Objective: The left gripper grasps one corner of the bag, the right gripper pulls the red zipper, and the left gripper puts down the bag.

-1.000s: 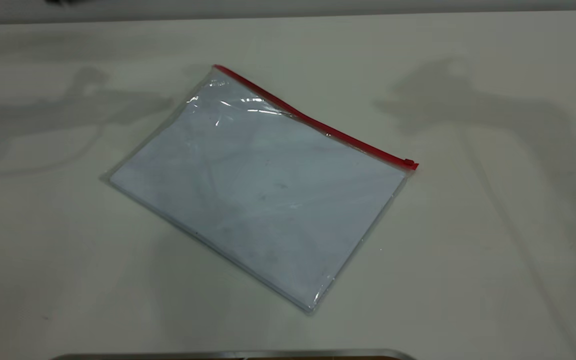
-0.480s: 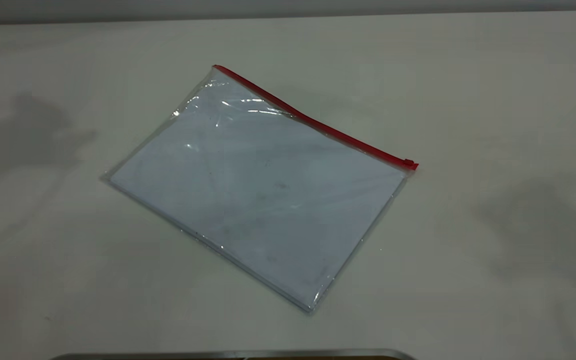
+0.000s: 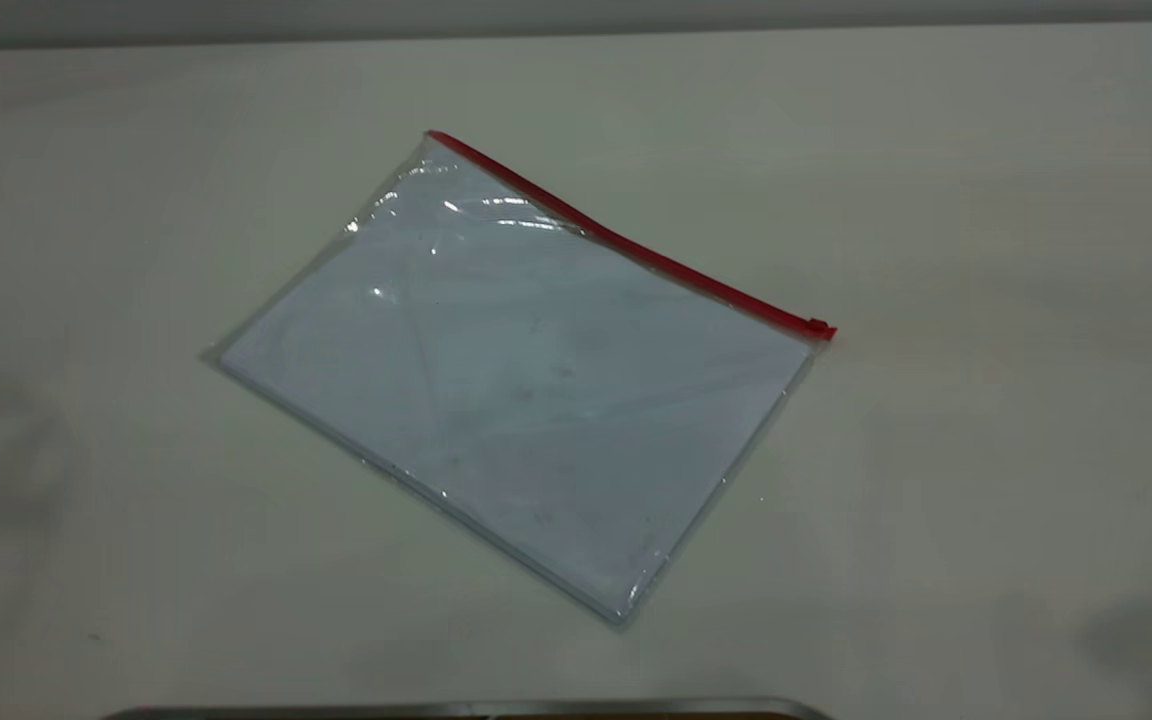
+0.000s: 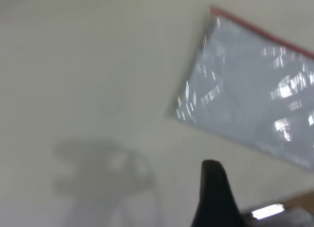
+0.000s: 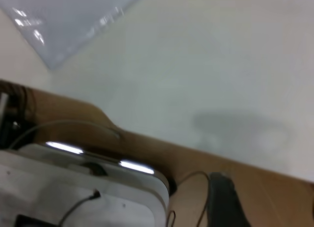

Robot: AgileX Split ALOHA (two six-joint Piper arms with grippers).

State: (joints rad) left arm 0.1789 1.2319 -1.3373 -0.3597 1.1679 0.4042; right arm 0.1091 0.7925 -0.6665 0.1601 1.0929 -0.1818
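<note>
The bag (image 3: 526, 380) lies flat on the white table (image 3: 986, 200), clear plastic with white sheets inside. The red zipper (image 3: 626, 245) runs along its far long edge, with the slider tab (image 3: 818, 327) at the right end. The corner of the bag (image 3: 433, 140) at the strip's left end rests on the table. Neither gripper shows in the exterior view. In the left wrist view the left gripper (image 4: 214, 187) hangs above bare table, well apart from the bag (image 4: 255, 89) and its red strip (image 4: 260, 33). The right gripper (image 5: 223, 200) is off the table's edge, far from the bag (image 5: 64, 25).
A metal edge (image 3: 466, 708) lies at the table's near side. In the right wrist view a brown surface (image 5: 274, 187) lies beyond the table edge, with a white device (image 5: 73, 187) and thin cables on it.
The arms' shadows have slid off the middle of the table toward the near left and near right. The bag has not moved.
</note>
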